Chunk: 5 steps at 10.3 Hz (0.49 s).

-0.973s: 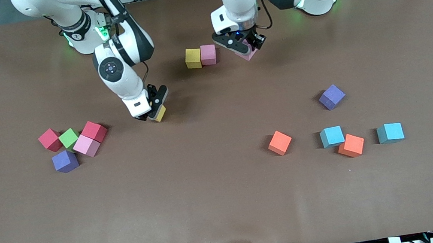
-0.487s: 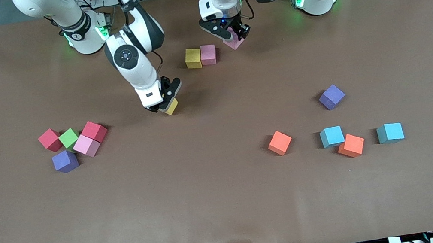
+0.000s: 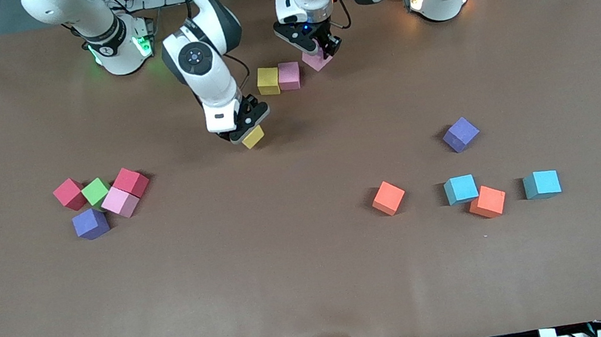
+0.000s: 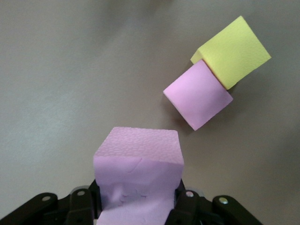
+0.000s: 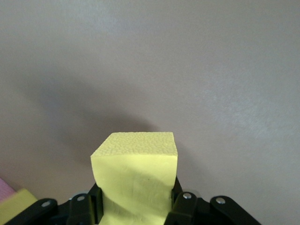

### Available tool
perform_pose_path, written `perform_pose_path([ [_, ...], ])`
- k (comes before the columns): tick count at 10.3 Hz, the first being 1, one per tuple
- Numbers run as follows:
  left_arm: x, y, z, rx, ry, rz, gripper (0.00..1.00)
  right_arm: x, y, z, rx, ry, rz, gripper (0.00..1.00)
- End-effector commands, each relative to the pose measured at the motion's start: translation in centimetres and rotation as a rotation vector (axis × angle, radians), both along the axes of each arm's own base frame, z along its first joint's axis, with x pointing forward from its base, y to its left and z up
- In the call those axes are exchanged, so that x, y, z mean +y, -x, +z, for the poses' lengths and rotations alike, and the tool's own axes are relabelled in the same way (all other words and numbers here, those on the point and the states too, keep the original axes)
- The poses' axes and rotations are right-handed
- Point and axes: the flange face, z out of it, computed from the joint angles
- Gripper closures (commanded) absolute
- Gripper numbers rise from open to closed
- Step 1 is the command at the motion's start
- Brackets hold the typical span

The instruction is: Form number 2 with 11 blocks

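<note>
The number 2 so far is only a start: a yellow block (image 3: 267, 81) and a pink block (image 3: 289, 75) sit touching side by side on the tabletop (image 3: 319, 286), up near the robots' bases. The row's open end is the pink block's free side, toward the left arm's end of the tabletop. There the left claw (image 3: 318, 51) holds a second pink cube (image 3: 315, 61), clamped between its fingers, just beside that end and turned somewhat out of line with the pair. It is much the closer arm. In the left wrist view the held cube (image 4: 138, 176) faces the pair (image 4: 198, 94) across a narrow strip of bare tabletop. The right claw (image 3: 243, 131) grips a yellow cube (image 3: 253, 137) over the tabletop, apart from the row. The other blocks lie scattered in two groups nearer the front camera.
</note>
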Motion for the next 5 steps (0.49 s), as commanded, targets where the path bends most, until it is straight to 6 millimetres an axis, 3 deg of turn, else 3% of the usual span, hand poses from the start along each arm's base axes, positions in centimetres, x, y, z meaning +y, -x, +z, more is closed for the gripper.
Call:
perform_pose_path([
  [1, 0.5, 0.7, -0.5, -0.024, 0.019, -0.088, 1.00, 2.2, 0.4, 0.7, 0.024, 0.007, -0.175, 0.68],
  [3, 0.3, 0.6, -0.3, -0.027, 0.026, -0.170, 1.00, 1.8, -0.3, 0.9, 0.030, 0.009, -0.216, 0.68],
  [5, 0.0, 0.6, -0.2, -0.025, 0.034, -0.264, 1.00, -0.7, -2.6, 0.8, 0.042, 0.016, -0.287, 0.68],
])
